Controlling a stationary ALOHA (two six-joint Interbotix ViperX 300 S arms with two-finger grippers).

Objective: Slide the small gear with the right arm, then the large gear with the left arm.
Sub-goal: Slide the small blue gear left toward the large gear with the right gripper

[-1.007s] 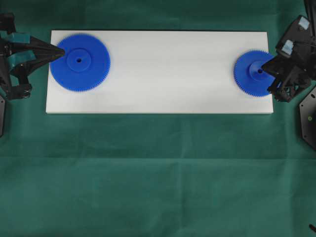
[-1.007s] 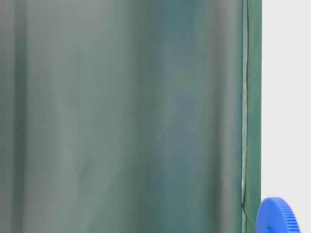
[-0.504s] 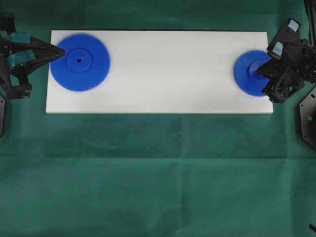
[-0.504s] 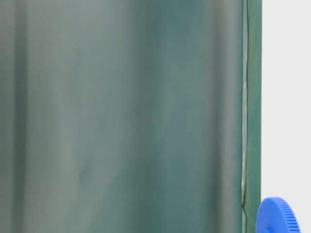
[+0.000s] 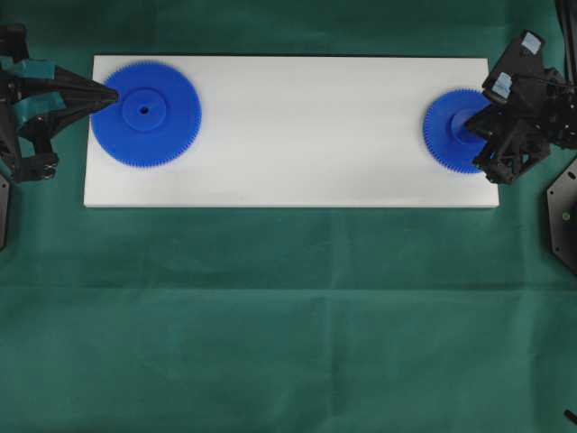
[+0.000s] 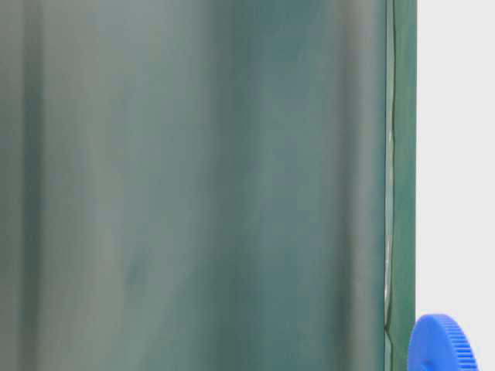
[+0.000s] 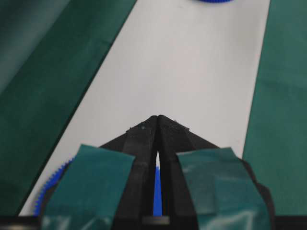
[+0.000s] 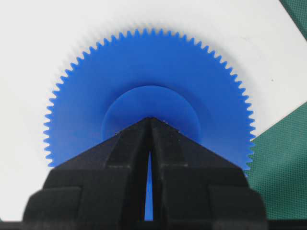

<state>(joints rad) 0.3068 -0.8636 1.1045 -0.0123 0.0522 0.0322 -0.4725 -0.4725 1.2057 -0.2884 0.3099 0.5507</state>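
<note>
The right pincer (image 5: pixel 480 124) has its fingers pressed together into a single point, and in the right wrist view that point (image 8: pixel 150 120) rests on the raised hub of the small gear (image 8: pixel 148 103), over the middle where the centre hole would be. Compared with half a second ago, the small gear (image 5: pixel 455 131) has crept slightly toward the middle of the white board (image 5: pixel 315 135), away from that board's right end, and the right arm has shifted with it; this suggests the first slide has just begun, with nearly the whole travel still ahead. The large gear (image 5: pixel 145 113) sits unmoved at the board's left end, and its toothed rim (image 6: pixel 442 344) also shows low in the table-level view. The left pincer (image 5: pixel 106 93), wrapped in teal tape, is likewise closed to a point (image 7: pixel 158 120), empty, hovering well above the large gear, not touching it. It appears to be waiting its turn. The board lies on the green cloth covering the worktop (image 5: pixel 288 316).
</note>
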